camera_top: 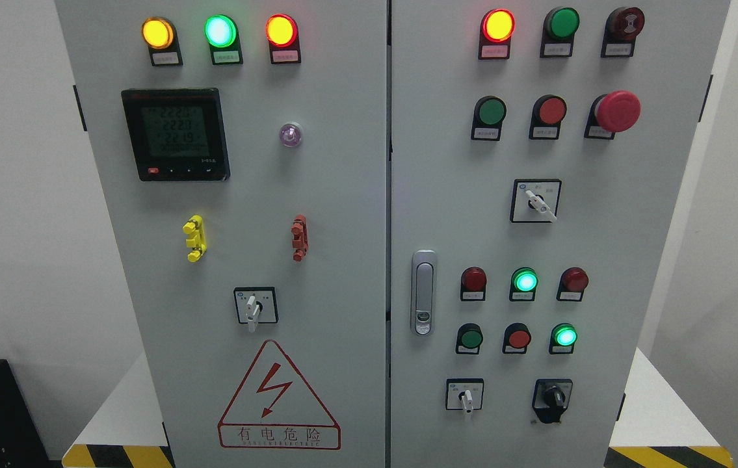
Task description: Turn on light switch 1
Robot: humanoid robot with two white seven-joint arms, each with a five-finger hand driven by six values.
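Observation:
A grey electrical cabinet with two doors fills the head view. On the right door [447, 162] a lower row holds a dark green push button [471, 338], a red push button [518, 338] and a lit green one [564, 335]. Above them sit a dark red lamp [473, 279], a lit green lamp [525, 281] and another dark red lamp [574, 279]. Higher up are a green button [491, 112] and a red button [549, 110]. The label print is too small to read, so I cannot tell which one is switch 1. Neither of my hands shows.
The right door also has a red mushroom stop button [617, 110], a white-handled selector [536, 201], a small selector [466, 395], a black knob [552, 395] and a door handle [423, 292]. The left door carries a meter [175, 134], three lit lamps and a warning triangle [277, 396].

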